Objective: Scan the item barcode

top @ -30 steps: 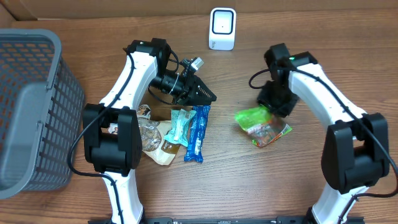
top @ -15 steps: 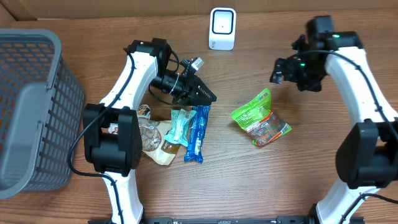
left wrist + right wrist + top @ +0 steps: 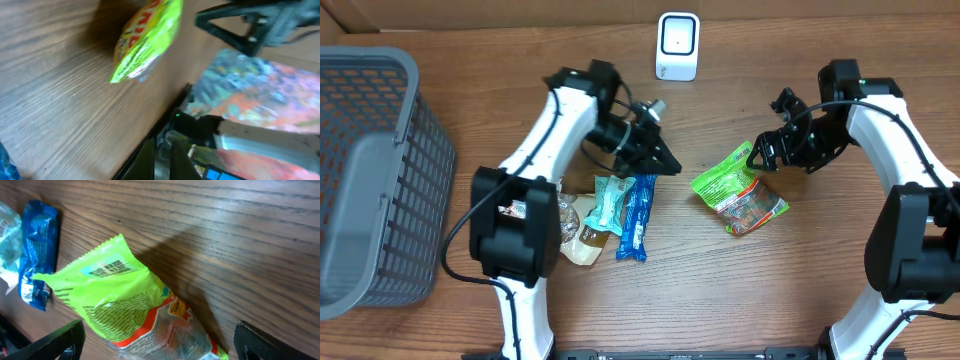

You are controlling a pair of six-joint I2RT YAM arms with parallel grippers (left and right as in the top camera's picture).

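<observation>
A green and orange snack bag lies flat on the wooden table, right of centre. Its barcode label faces up in the right wrist view. My right gripper hangs open just above the bag's far right corner, its fingers spread wide to either side of the bag with nothing between them. Left of the bag, my left gripper is shut and empty, well above the table. In the left wrist view the bag lies ahead of the closed fingers. The white scanner stands at the back centre.
A grey mesh basket fills the left side. A blue packet, a teal packet and clear and brown packets lie in a cluster below the left gripper. The blue packet also shows in the right wrist view.
My right gripper let go of the bag, rose to the back, then came down beside it with jaws wide open. My left arm swung right towards the bag and its jaws closed.
</observation>
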